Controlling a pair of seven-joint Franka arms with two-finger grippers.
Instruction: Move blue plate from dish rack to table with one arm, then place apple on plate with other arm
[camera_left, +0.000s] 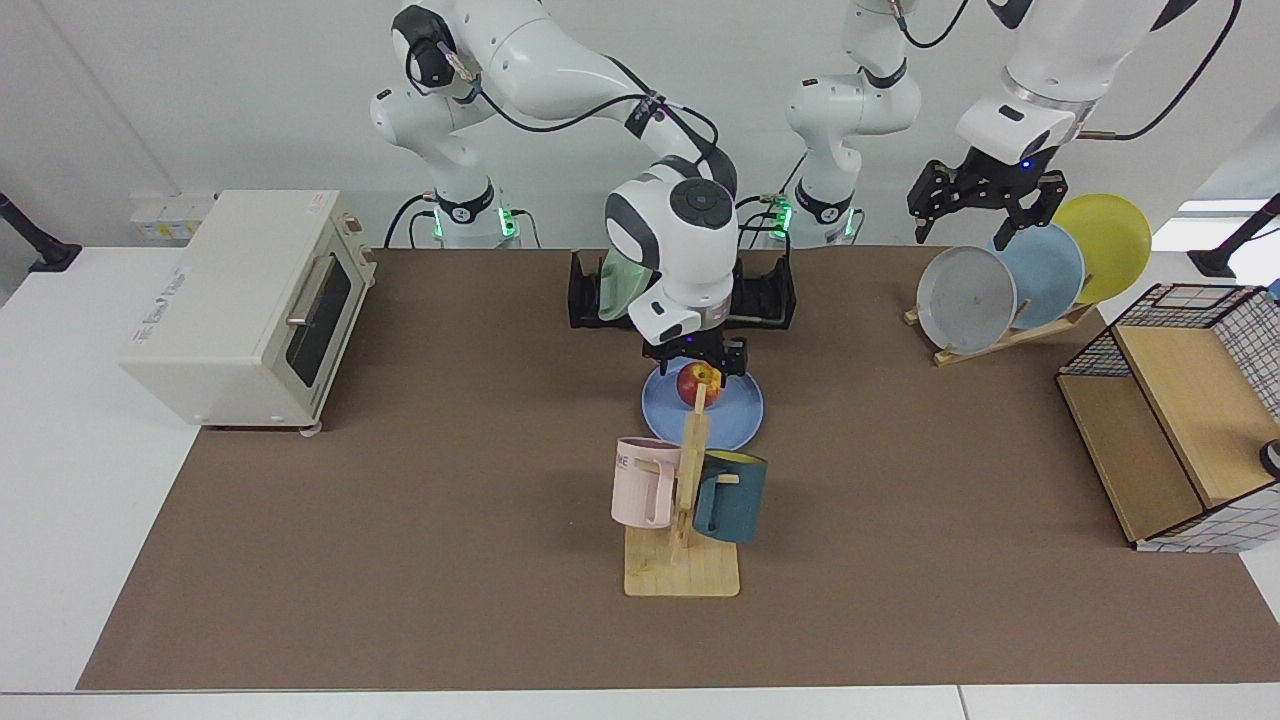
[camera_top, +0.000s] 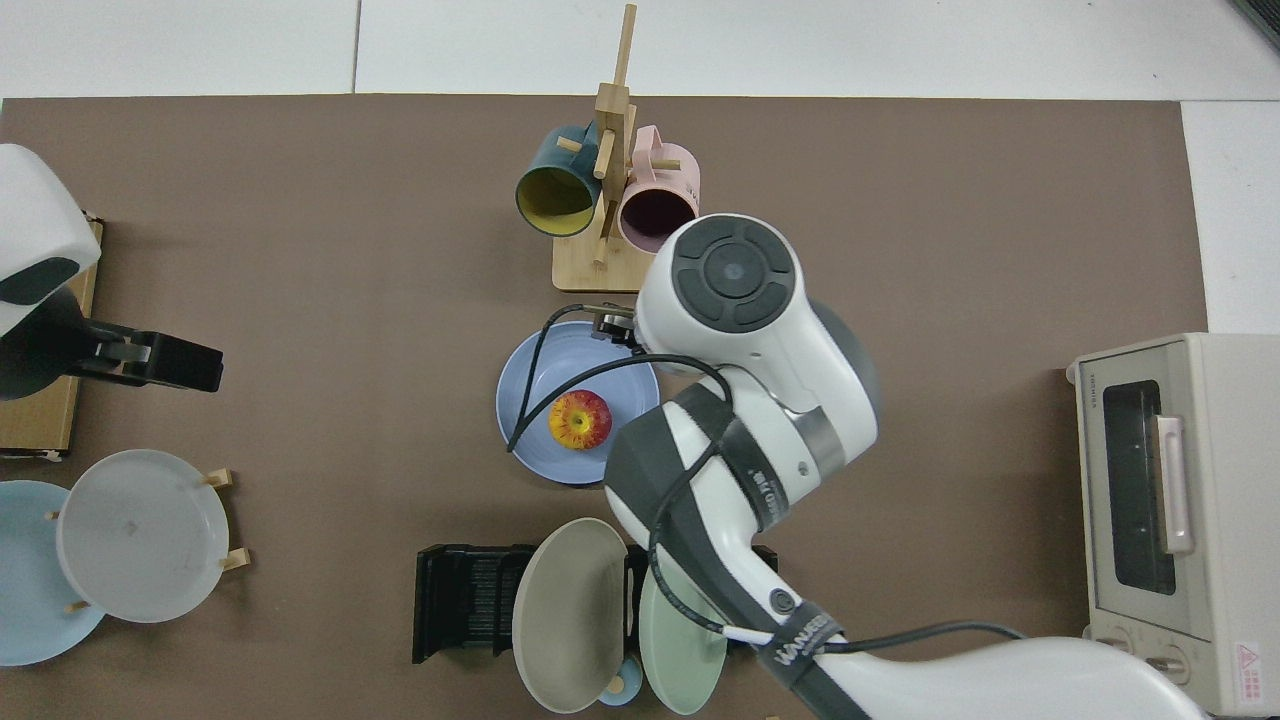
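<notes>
The apple (camera_left: 695, 382) (camera_top: 579, 420), red with yellow patches, is lying free in the middle of the blue plate (camera_left: 735, 412) (camera_top: 537, 368), which is resting flat on the brown mat (camera_left: 400, 520). Just above it the right gripper (camera_left: 697, 352) is hanging with fingers spread. Off to the side, the left gripper (camera_left: 985, 200) is waiting open high up in front of the wooden plate rack (camera_left: 1000, 340).

Periwinkle-blue plate (camera_left: 730, 408); red apple (camera_left: 694, 382) with yellow patches; black dish rack (camera_top: 465, 603); brown mat (camera_left: 420, 520) over white table (camera_left: 70, 480); pink mug (camera_left: 640, 482); teal mug (camera_left: 732, 497).
</notes>
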